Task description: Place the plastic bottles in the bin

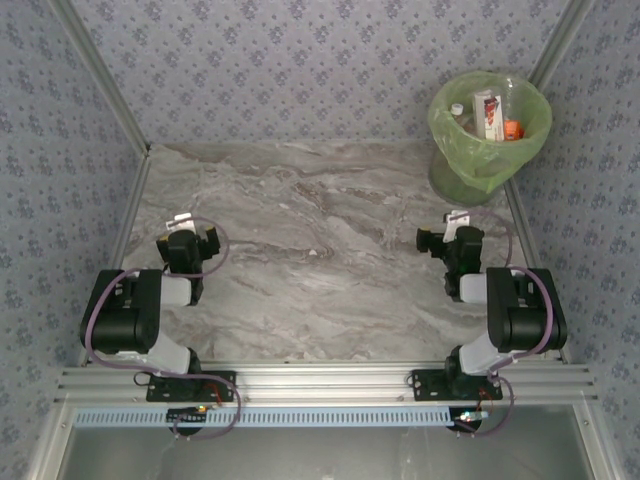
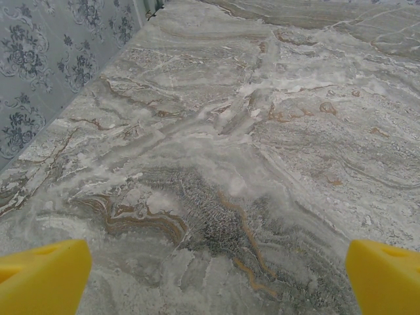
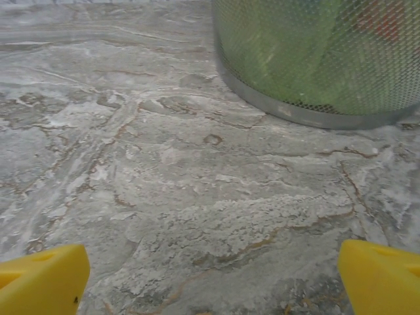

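The bin point(image 1: 445, 135), a round basket lined with a light-green bag, stands at the table's far right corner. Inside it lie plastic bottles: one with a red-white label point(image 1: 489, 113), one orange point(image 1: 511, 129), and a clear one with a white cap point(image 1: 457, 110). My left gripper point(image 1: 190, 230) rests low at the near left, open, with bare marble between its yellow fingers point(image 2: 46, 279). My right gripper point(image 1: 452, 228) sits at the near right, short of the bin, open and empty. In the right wrist view the bin's mesh wall point(image 3: 308, 72) stands ahead and to the right of my right gripper point(image 3: 213, 279).
The grey marbled table point(image 1: 320, 250) is walled by patterned panels at the left point(image 2: 39, 72), back and right. Aluminium posts point(image 1: 100, 80) run along the corners, and a rail point(image 1: 320, 385) carries both arm bases at the near edge.
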Controlling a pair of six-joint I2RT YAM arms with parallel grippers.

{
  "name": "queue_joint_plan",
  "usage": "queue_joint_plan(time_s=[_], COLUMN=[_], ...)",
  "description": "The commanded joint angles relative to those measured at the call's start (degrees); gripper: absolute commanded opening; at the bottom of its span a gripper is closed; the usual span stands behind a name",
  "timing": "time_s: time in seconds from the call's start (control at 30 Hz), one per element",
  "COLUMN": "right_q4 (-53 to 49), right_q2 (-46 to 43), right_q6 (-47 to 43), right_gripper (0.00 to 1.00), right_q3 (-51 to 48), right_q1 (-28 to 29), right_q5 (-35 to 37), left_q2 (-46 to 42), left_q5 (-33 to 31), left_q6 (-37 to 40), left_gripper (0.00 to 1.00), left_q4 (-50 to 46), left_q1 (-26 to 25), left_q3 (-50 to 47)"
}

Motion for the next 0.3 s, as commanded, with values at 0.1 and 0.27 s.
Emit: queue_joint_plan(time_s=[0.1,0.27], right_q4=[0.34,0.02], right_q2=[-0.62,-0.48], right_q6=[-1.18,-0.55], right_gripper=[0.99,0.99], right_q3=[0.26,0.45], right_q1=[-0.80,-0.33], right_q5=[-5.34,-2.16], left_q2=[-0.33,-0.38], left_q5=[-0.76,-0.70], left_q6=[0.53,0.56], left_gripper=[0.99,0.99], left_q4=[1.58,1.76], left_q1=[0.07,0.10], left_q3=[1.30,1.20])
